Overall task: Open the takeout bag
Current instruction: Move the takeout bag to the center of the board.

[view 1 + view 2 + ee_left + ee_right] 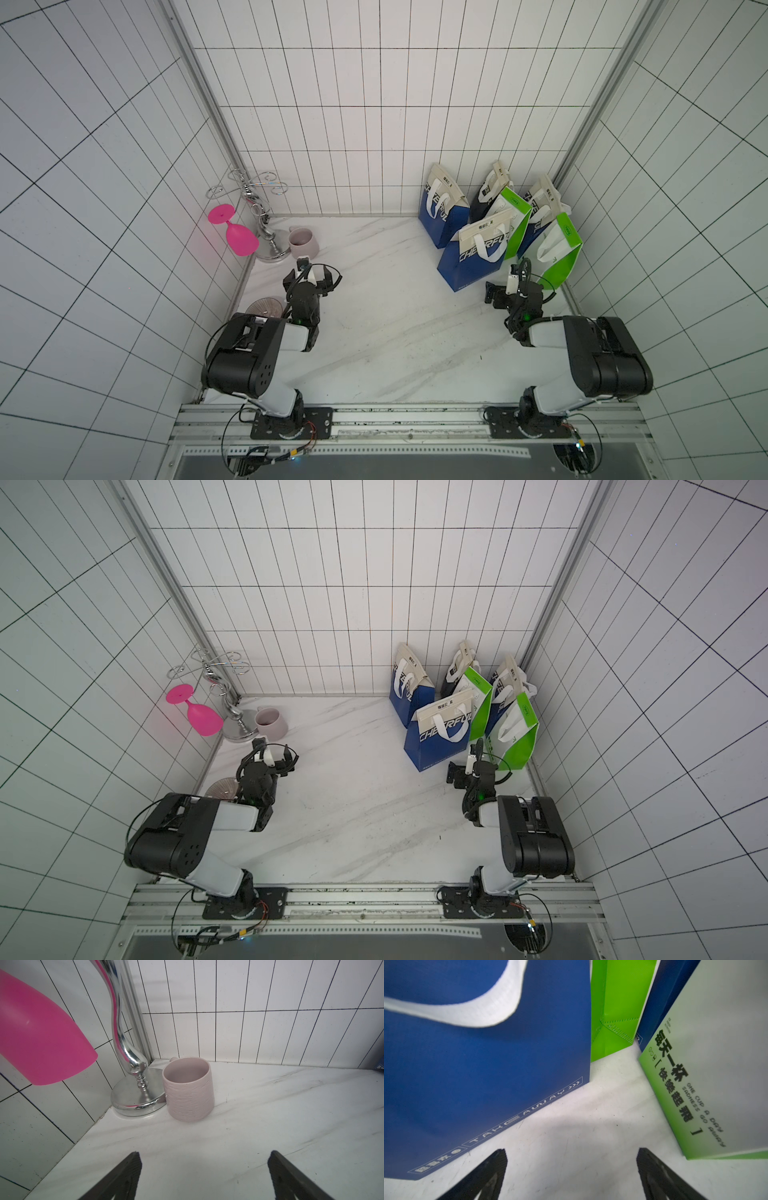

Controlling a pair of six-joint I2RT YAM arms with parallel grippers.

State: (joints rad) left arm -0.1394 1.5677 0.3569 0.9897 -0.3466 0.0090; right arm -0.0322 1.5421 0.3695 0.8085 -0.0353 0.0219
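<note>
Several takeout bags stand upright in the back right corner, all with tops shut. Nearest are a blue bag (469,266) (436,746) with white handles and a green-and-white bag (559,257) (515,739). My right gripper (517,284) (476,762) hovers low just in front of the gap between these two, open and empty. In the right wrist view the blue bag (477,1064) and the green bag (716,1064) flank the open gripper (572,1149). My left gripper (309,276) (270,756) (204,1153) is open and empty at the far left, away from the bags.
A pale pink mug (303,243) (188,1088) stands just ahead of the left gripper, beside a chrome rack (266,232) holding a pink goblet (237,235). A ribbed glass dish (266,307) lies by the left arm. Tiled walls enclose three sides.
</note>
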